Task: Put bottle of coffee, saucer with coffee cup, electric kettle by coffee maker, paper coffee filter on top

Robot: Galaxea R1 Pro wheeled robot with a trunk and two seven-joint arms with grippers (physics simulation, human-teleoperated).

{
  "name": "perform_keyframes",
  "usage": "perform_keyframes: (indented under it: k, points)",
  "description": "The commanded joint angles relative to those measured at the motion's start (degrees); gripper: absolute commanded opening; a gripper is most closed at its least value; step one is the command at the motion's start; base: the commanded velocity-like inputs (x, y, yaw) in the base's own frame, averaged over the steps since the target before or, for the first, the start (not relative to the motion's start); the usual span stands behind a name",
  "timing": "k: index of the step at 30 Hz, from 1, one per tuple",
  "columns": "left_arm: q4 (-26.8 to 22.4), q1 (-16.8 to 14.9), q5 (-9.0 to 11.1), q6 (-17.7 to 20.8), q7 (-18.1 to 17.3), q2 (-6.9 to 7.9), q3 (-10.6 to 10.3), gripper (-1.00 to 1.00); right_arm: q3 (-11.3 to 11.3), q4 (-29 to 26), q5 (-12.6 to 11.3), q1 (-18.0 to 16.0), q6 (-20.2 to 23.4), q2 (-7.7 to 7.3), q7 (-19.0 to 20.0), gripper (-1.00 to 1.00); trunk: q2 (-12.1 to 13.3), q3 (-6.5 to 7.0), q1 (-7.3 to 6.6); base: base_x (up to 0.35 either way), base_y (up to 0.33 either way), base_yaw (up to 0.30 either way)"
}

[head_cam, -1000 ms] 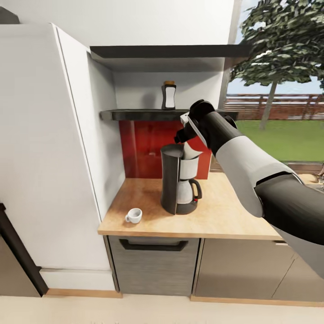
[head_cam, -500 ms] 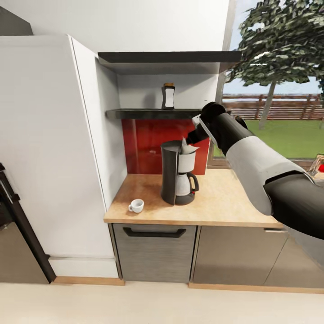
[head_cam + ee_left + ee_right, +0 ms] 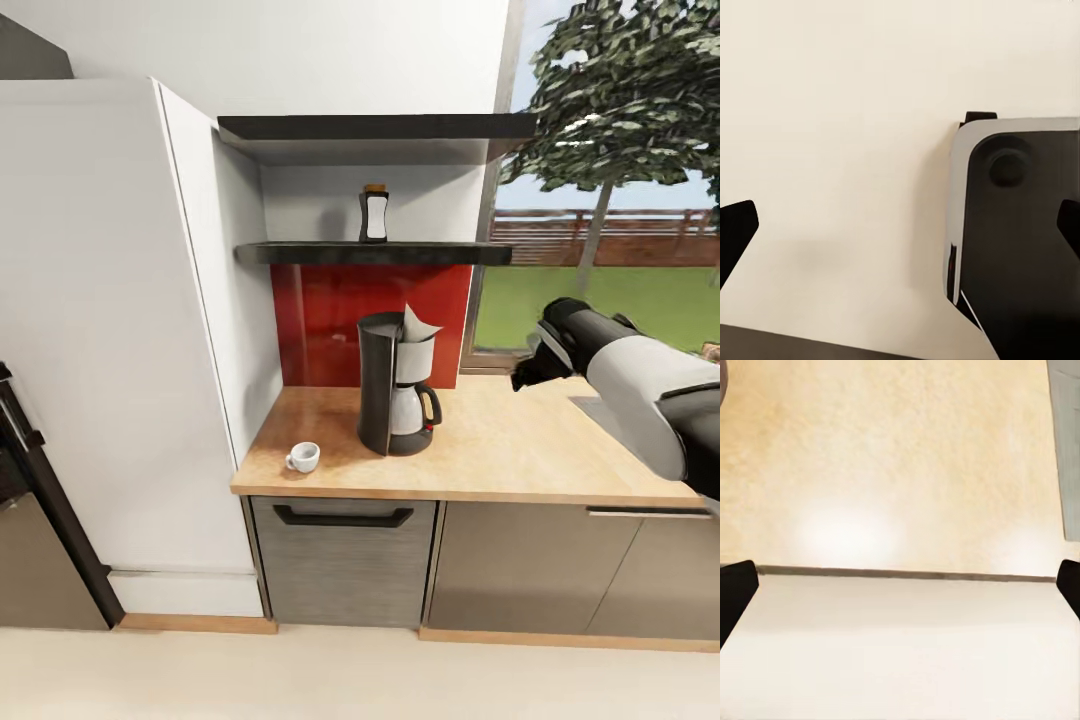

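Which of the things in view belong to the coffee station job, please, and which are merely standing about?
Job:
coffee maker
paper coffee filter on top of it
coffee cup
bottle of coffee
kitchen shelf
countertop

Standing about:
red backsplash
drawer front
window

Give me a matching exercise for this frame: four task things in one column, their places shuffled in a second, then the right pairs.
Things:
1. bottle
2. cup
3. filter
4. coffee maker

Places:
A. on top of the coffee maker
B. standing on the countertop before the red panel
C. on the shelf
D. near the countertop's front left corner

Pairs: 1-C, 2-D, 3-A, 4-B
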Motion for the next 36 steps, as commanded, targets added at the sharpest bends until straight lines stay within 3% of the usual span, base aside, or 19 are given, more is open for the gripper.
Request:
perform_keyframes:
  k: [1,9,12,13,14,16,17,18,19,21,22,24,25,27,28,36]
  points:
    - [0.1,0.0,-0.2,-0.2,0.1,-0.02,0.3,1.0,0.1,1.1,0.6,1.3,-2.4,-0.25,0.6,1.0,-0.1,-0.03,0.02,0.0,0.0,0.0]
    - [-0.1,-0.1,-0.1,-0.8,0.1,0.09,0.3,1.0,0.1,2.8,0.3,16.7,-19.9,-1.56,0.2,1.0,-0.1,-0.03,0.02,0.0,0.0,0.0]
    - [-0.2,-0.2,-0.1,-0.9,0.2,0.01,0.3,1.0,0.0,2.8,-2.0,23.6,-32.0,-1.56,0.1,1.0,-0.1,-0.03,0.02,0.0,0.0,0.0]
    - [-0.3,-0.2,-0.1,-0.9,0.2,-0.06,0.3,1.0,0.0,2.9,-4.1,26.3,-38.4,-1.58,-0.1,1.0,-0.1,-0.03,0.02,0.0,0.0,0.0]
    - [-0.3,-0.2,0.0,-0.9,0.2,-0.08,0.3,1.0,0.0,2.9,-5.4,27.7,-41.6,-1.58,-0.3,1.0,-0.1,-0.03,0.02,0.0,0.0,0.0]
    - [-0.4,-0.3,0.0,-1.0,0.2,-0.17,0.3,1.0,0.0,2.9,-12.3,32.4,-54.2,-1.53,-2.8,1.0,-0.1,-0.03,0.02,0.0,0.0,0.0]
    - [-0.6,-0.3,0.0,-1.0,0.2,-0.19,0.4,1.0,0.0,2.9,-14.2,33.4,-57.2,-1.5,-3.9,1.0,-0.1,-0.03,0.02,0.0,0.0,0.0]
    - [-0.9,-0.3,0.0,-1.1,0.2,-0.21,0.4,1.0,0.0,3.0,-17.8,35.8,-63.4,-1.43,-6.3,1.0,-0.1,-0.03,0.02,0.0,0.0,0.0]
    - [-1.1,-0.3,0.0,-1.1,0.2,-0.22,0.4,1.0,0.1,3.0,-19.4,37.1,-66.6,-1.39,-7.7,1.0,-0.1,-0.03,0.02,0.0,0.0,0.0]
    - [-1.7,-0.3,0.0,-1.1,0.2,-0.24,0.3,1.0,0.2,3.0,-23.6,42.9,-81.0,-1.14,-13.7,1.0,-0.1,-0.03,0.02,0.0,0.0,0.0]
    - [-1.8,-0.3,0.0,-1.1,0.2,-0.25,0.3,1.0,0.2,3.0,-24.2,44.3,-84.8,-1.07,-15.2,1.0,-0.1,-0.03,0.02,0.0,0.0,0.0]
    - [-2.1,-0.3,0.1,-1.2,0.2,-0.25,0.4,1.0,0.3,3.0,-25.4,48.6,-99.3,-0.54,-20.8,1.0,-0.1,-0.03,0.02,0.0,0.0,0.0]
    - [-2.1,-0.3,0.1,-1.2,0.2,-0.25,0.4,1.0,0.3,3.0,-25.6,49.3,-102.7,-0.31,-22.0,1.0,-0.1,-0.03,0.02,0.0,0.0,0.0]
    - [-2.2,-0.3,0.1,-1.2,0.2,-0.26,0.4,1.0,0.3,3.1,-26.0,51.9,-113.3,0.85,-26.1,1.0,-0.1,-0.03,0.02,0.0,0.0,0.0]
    - [-2.3,-0.3,0.1,-1.3,0.2,-0.26,0.4,1.0,0.3,3.0,-26.2,53.4,-115.8,1.28,-27.8,1.0,-0.1,-0.03,0.02,0.0,0.0,0.0]
    - [-2.3,-0.3,0.0,-1.3,0.2,-0.28,0.4,1.0,0.3,3.1,-26.4,61.6,-115.8,1.99,-35.8,1.0,-0.1,-0.03,0.02,0.0,0.0,0.0]
